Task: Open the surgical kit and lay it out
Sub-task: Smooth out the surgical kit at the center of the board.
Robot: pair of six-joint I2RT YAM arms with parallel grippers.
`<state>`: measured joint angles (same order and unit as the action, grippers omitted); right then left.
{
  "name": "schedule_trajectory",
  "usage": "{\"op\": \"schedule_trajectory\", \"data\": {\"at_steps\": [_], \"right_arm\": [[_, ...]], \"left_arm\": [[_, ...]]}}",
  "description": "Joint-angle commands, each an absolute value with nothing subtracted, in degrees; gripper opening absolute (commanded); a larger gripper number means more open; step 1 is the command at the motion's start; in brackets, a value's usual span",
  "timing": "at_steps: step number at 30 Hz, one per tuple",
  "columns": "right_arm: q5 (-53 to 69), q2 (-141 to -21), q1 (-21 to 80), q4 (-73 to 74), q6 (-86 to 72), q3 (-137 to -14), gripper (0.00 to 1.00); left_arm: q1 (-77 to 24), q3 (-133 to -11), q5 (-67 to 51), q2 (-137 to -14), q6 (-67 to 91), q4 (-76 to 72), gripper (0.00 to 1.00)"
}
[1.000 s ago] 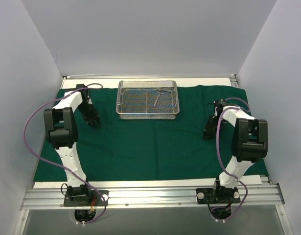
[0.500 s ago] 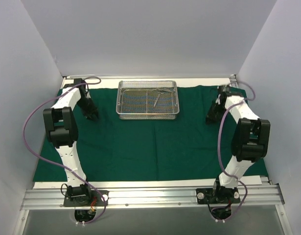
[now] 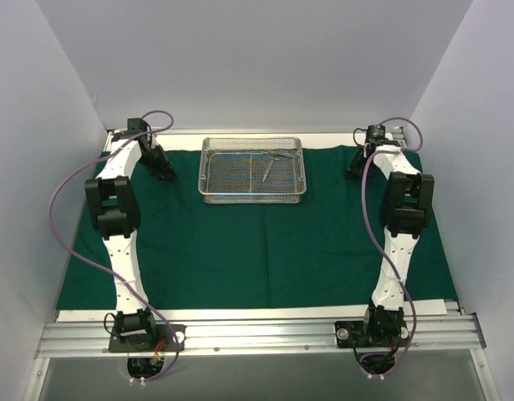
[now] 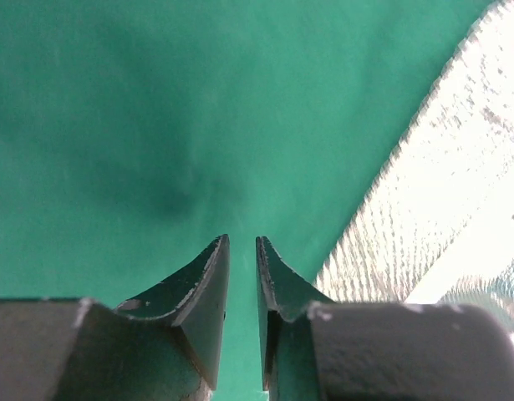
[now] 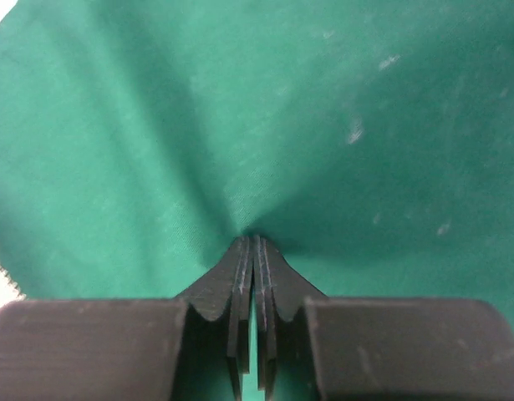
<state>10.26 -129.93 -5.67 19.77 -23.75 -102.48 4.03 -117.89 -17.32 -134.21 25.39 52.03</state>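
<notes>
The surgical kit's dark green cloth [image 3: 265,242] lies spread flat over the table. Its silver wire-mesh tray [image 3: 252,198] stands at the far middle with a few thin metal instruments [image 3: 269,167] inside. My left gripper [image 3: 163,171] hovers over the cloth's far left part, left of the tray. In the left wrist view its jaws [image 4: 241,240] stand a narrow gap apart with cloth [image 4: 156,125] behind them. My right gripper [image 3: 355,167] is at the cloth's far right. In the right wrist view it [image 5: 253,238] is shut, and creases in the cloth [image 5: 240,125] run into its tips.
Grey walls close in the table on the left, back and right. A pale strip of bare tabletop [image 3: 240,314] runs along the near edge, before the arms' mounting rail [image 3: 257,334]. The tray's bright wire mesh shows beside the cloth in the left wrist view.
Both arms have stretched toward the back wall. Their grippers went from the cloth's middle left and middle right to its far left and far right.
</notes>
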Motion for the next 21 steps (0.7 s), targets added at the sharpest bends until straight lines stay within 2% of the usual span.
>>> {"op": "schedule_trajectory", "data": {"at_steps": [1,8,13,15,16,19,20,21], "right_arm": [[5.12,-132.62,-7.99,18.89,-26.27,-106.78,0.0],[6.04,-139.48,-11.78,24.79,-25.06,-113.9,0.0],[8.27,-138.79,-8.09,26.97,-19.96,-121.02,0.02],[6.95,-136.25,-6.16,27.42,-19.51,-122.77,0.1],[6.86,-135.01,-5.54,27.51,-19.6,-123.13,0.22],[9.39,-130.62,-3.17,25.15,-20.21,-122.53,0.44],[10.97,-130.0,-2.64,24.7,-20.3,-122.35,0.58],[12.64,-129.56,-1.85,24.44,-20.82,-122.43,0.62]], "left_arm": [[4.83,-124.0,-18.47,-139.82,27.16,49.57,0.28],[6.5,-139.11,-15.47,-151.43,24.97,58.88,0.25],[6.68,-136.14,-15.47,-145.73,25.84,56.6,0.27],[6.42,-135.53,-16.25,-143.1,26.63,56.78,0.3],[6.24,-135.01,-16.35,-142.22,26.98,56.86,0.31],[5.36,-131.15,-17.58,-137.56,27.6,55.9,0.35],[5.1,-130.09,-17.67,-136.33,27.51,55.81,0.35],[4.31,-128.95,-17.75,-134.14,26.99,55.81,0.36]]}}
